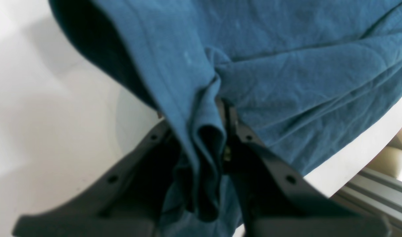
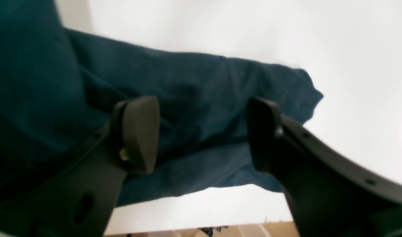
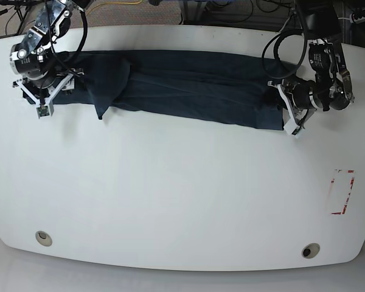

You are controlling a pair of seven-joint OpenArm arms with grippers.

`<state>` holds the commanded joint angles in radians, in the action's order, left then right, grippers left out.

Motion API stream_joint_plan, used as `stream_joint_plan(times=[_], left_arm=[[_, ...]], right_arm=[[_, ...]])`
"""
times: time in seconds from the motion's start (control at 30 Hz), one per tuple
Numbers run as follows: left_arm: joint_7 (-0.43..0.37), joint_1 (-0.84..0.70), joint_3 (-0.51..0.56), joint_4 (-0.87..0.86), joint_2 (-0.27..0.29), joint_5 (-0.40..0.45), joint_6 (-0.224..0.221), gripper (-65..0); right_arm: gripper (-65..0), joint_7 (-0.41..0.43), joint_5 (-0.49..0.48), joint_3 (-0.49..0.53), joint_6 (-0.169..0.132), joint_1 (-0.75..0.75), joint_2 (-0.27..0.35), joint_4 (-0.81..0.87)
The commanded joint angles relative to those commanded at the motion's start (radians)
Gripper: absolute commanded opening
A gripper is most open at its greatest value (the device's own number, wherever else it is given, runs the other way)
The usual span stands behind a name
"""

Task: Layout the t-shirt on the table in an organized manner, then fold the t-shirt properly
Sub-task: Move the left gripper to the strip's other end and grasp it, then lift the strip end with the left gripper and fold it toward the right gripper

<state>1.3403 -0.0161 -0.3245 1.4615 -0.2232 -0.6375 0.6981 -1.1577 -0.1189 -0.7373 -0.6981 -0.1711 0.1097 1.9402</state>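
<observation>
Left gripper pinching t-shirt hem, tips hidden by folds, right gripper spread.

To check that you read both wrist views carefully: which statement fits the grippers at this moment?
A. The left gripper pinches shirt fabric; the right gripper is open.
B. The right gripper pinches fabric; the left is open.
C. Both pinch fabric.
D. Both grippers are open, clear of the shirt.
A: the left gripper has a bunch of the t-shirt between its closed jaws, while the right gripper shows a wide gap above the cloth.
</observation>
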Motion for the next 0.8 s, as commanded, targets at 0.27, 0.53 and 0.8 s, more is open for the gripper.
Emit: stream_joint_plan(times=[0.27,0.53,0.8], left_arm=[[0.003,0.021,-0.12,0.0,-0.037,0.0,0.0,-60.8],[0.003,0.031,-0.123,0.0,-0.1,-0.002,0.0,-60.8],[0.003,0.043,-0.124,0.018,-0.143,-0.003,0.0,-60.8]], right_arm=[[-25.0,0.044,-0.006,-0.02,0.0,-0.002,0.028,-0.087],[-25.0,0.026,-0.008,-0.012,0.0,0.003,-0.032,-0.043],[-25.0,-0.034,-0.032,0.074,0.0,0.012,-0.133,0.035]])
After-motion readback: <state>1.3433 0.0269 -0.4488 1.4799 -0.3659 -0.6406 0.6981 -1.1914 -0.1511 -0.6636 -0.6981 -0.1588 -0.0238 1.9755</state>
